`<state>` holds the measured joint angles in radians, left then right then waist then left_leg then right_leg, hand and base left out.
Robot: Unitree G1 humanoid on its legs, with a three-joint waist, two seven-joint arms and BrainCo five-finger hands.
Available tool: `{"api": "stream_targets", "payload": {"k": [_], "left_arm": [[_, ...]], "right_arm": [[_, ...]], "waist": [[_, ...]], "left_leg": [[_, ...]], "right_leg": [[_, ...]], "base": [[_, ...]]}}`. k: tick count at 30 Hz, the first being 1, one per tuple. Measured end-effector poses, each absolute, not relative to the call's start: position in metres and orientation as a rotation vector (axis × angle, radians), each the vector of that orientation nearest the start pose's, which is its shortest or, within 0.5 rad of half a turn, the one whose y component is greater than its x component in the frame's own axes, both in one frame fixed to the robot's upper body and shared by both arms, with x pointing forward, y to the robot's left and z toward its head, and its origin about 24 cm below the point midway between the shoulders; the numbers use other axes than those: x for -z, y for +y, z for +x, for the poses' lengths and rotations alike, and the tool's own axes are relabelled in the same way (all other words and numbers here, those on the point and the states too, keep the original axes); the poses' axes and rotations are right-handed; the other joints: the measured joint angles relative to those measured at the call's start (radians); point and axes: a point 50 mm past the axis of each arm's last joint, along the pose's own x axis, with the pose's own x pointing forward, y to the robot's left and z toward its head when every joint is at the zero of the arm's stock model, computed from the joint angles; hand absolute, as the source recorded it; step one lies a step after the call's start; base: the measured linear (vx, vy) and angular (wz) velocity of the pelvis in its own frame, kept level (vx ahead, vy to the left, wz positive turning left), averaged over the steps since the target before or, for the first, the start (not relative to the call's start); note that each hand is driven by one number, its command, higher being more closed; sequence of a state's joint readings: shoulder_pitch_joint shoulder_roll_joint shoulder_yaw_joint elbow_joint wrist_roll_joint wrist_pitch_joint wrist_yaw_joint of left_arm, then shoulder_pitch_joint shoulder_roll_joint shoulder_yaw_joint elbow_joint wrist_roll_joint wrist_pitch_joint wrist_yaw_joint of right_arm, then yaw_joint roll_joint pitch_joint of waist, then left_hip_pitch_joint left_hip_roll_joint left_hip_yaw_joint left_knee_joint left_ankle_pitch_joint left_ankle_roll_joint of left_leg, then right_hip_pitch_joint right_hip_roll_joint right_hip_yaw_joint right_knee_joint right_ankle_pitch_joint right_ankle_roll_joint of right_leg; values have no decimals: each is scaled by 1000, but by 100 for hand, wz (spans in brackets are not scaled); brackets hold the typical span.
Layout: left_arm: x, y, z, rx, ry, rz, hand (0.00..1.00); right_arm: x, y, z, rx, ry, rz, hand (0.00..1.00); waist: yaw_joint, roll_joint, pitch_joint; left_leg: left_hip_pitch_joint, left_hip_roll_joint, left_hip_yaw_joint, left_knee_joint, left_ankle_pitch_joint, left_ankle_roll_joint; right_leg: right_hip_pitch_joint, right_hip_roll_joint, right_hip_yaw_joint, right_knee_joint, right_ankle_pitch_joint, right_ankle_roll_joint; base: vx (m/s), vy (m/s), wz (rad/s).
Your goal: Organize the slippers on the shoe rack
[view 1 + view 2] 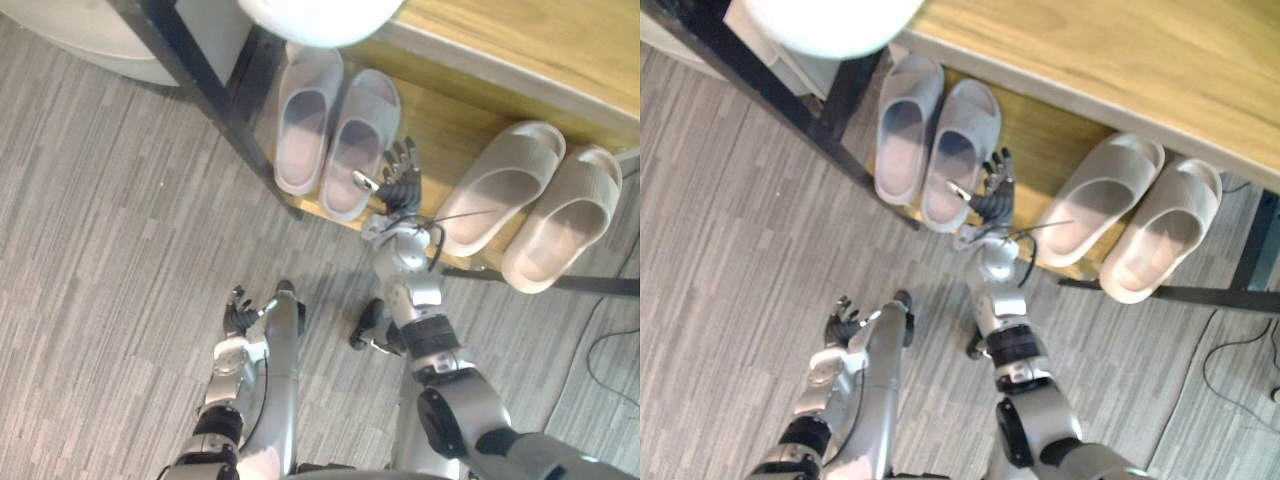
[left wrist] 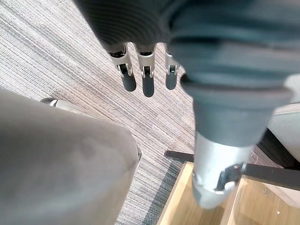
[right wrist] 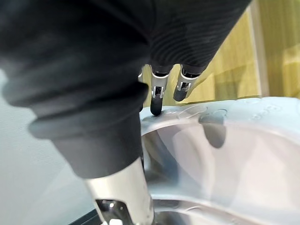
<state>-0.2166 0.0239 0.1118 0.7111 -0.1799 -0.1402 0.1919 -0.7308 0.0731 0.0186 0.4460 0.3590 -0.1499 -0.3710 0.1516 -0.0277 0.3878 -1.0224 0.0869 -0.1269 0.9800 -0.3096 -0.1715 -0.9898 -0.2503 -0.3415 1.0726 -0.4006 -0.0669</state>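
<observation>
Fingers of the right hand lie straight, tips touching the rim of a pale grey slipper on the shoe rack; its embossed marks are unreadable. Beige slippers sit to their right. Left hand hangs slack-fingered over carpet.

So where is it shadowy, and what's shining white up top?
Left eye view: shade under the wooden top reaches the lilac slippers; the round white thing is brightly lit, I can't tell what. Right wrist view: the slipper looks pale, well lit.
</observation>
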Motion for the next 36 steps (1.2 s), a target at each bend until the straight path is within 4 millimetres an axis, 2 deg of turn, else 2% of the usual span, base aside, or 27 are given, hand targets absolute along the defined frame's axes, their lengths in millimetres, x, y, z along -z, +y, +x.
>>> {"api": "stream_targets", "payload": {"k": [4,15,17,23,25,28,32,35,36], "left_arm": [[51,175,264,-300,371,-144,0],[52,175,265,-308,376,-156,0],[55,175,263,-313,392,-157,0],[62,180,255,-331,428,-156,0],[63,178,254,-325,433,-157,0],[72,169,241,-297,471,-152,0],[81,160,227,-257,507,-154,0],[90,155,214,-218,550,-140,0],[97,154,205,-206,585,-127,0]], "right_arm": [[-170,-88,367,104,-292,444,0],[-166,-93,370,120,-280,398,0],[-157,-96,366,128,-262,389,0],[-119,-109,336,164,-226,288,0],[-110,-115,324,181,-216,284,0],[-90,-128,299,220,-198,215,0],[-73,-129,278,190,-166,143,0],[-45,-129,258,149,-71,71,0],[-29,-131,246,147,-7,38,0]], "waist": [[0,0,0],[0,2,1],[0,1,2],[-21,-8,12],[-30,-8,12],[-53,-11,12],[-69,-19,6],[-78,-42,-18],[-82,-50,-48]], "left_leg": [[-7,-3,-12,0,6,-4],[7,-8,-14,-2,13,-2],[30,-8,-13,-12,13,-2],[150,6,3,-79,18,7],[195,13,13,-109,20,11],[331,29,54,-201,29,27],[450,49,107,-296,51,39],[561,52,144,-399,79,43],[606,51,155,-448,89,46]], "right_leg": [[0,-2,-11,3,-2,2],[16,-8,-14,4,-2,3],[39,-8,-14,-4,-2,3],[158,8,-20,-81,8,11],[205,12,-26,-114,21,4],[333,24,-26,-207,46,16],[442,33,-24,-301,76,28],[537,49,-17,-400,106,43],[575,55,-16,-448,120,52]], "base": [[-6,1,7],[-4,2,1],[0,0,0],[25,12,-4],[58,27,-5],[84,36,-7],[95,46,-4],[157,69,-15],[122,37,-9]]}}
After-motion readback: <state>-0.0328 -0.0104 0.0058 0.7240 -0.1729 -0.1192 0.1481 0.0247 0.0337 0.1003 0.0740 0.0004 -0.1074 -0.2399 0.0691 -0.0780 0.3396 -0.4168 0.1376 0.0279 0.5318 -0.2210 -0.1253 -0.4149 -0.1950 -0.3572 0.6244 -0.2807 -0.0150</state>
